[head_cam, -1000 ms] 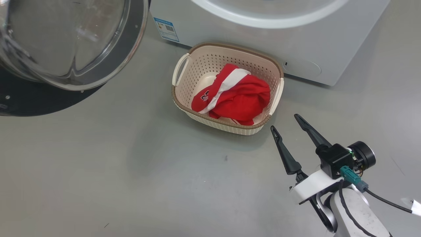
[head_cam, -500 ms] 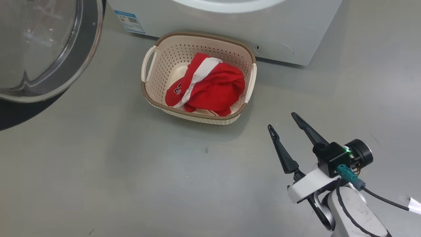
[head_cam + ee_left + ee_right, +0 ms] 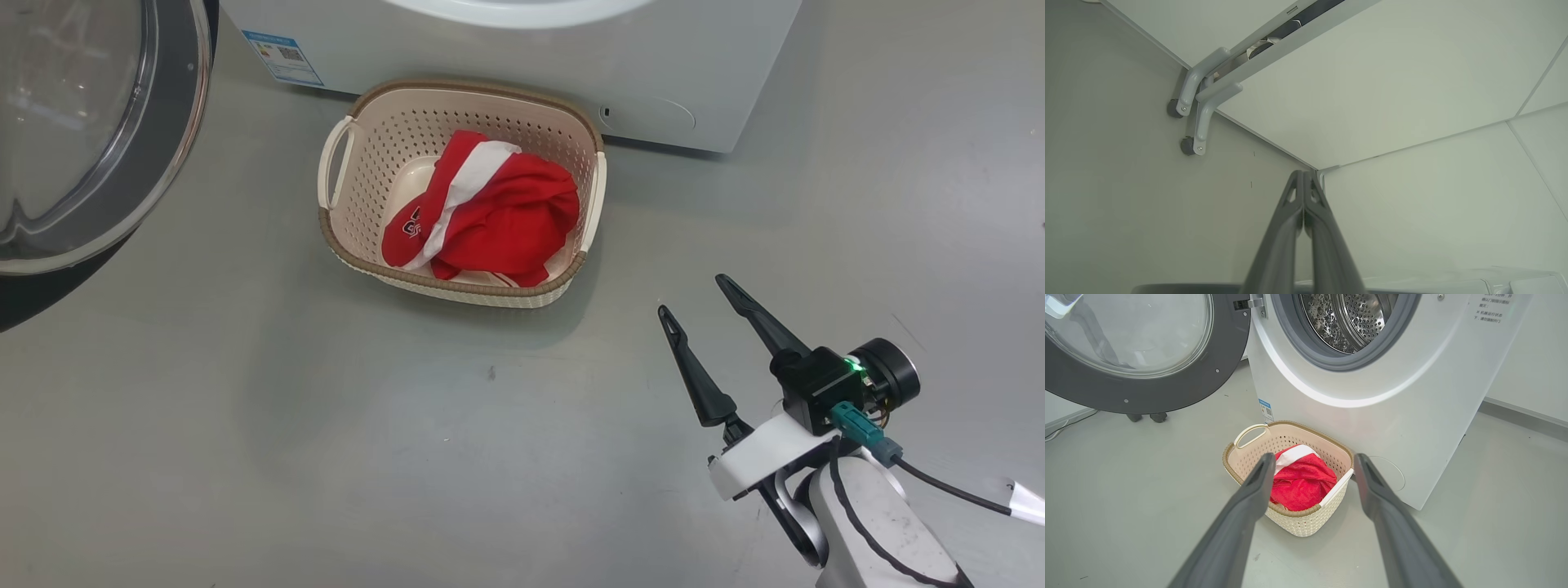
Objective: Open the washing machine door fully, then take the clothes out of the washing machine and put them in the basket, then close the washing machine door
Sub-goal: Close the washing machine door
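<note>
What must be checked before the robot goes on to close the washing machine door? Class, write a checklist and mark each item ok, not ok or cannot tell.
1. The clothes lie inside the basket: ok.
2. The drum is emptied: the part in view is bare steel, the rest is cut off: cannot tell.
3. The right gripper is open and empty: ok.
4. The left gripper is shut, holding nothing: ok.
5. The washing machine door is free to swing: the basket sits on the floor, lower than it: ok, probably.
6. A gripper is at the door: the right gripper hangs near the basket, apart from the door: not ok.
</note>
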{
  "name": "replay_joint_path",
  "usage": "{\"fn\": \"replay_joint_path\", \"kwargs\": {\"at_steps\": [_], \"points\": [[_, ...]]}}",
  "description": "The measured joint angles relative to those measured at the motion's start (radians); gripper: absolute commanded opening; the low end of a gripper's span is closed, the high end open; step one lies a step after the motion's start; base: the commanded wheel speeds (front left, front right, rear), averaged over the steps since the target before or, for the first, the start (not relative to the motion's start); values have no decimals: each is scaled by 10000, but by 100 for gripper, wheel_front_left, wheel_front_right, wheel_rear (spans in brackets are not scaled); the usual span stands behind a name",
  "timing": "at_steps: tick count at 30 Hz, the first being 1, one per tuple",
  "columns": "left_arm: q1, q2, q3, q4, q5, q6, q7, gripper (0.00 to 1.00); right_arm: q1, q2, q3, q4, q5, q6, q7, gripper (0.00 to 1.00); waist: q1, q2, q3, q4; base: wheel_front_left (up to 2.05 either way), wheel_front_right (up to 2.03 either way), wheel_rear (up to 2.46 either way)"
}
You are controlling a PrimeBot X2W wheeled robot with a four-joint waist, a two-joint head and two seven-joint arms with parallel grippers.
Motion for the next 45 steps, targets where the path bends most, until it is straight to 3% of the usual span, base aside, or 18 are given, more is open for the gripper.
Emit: {"fn": "replay_joint_path", "kwargs": {"at_steps": [17,28,45], "points": [[-1177,58,-33,1572,-598,169,1521,0,-63,6,54,119,-71,-2,-2,100,0,0,-3,-13,0,0,0],[-1394,399,-150,2424,-594,242,2090,0,-81,13,52,188,-71,-2,-2,100,0,0,3,-62,0,0,0],[-1569,564,-589,2853,-594,255,3289,0,-184,25,42,257,-71,-13,-6,100,0,1,-73,-77,0,0,0]]}}
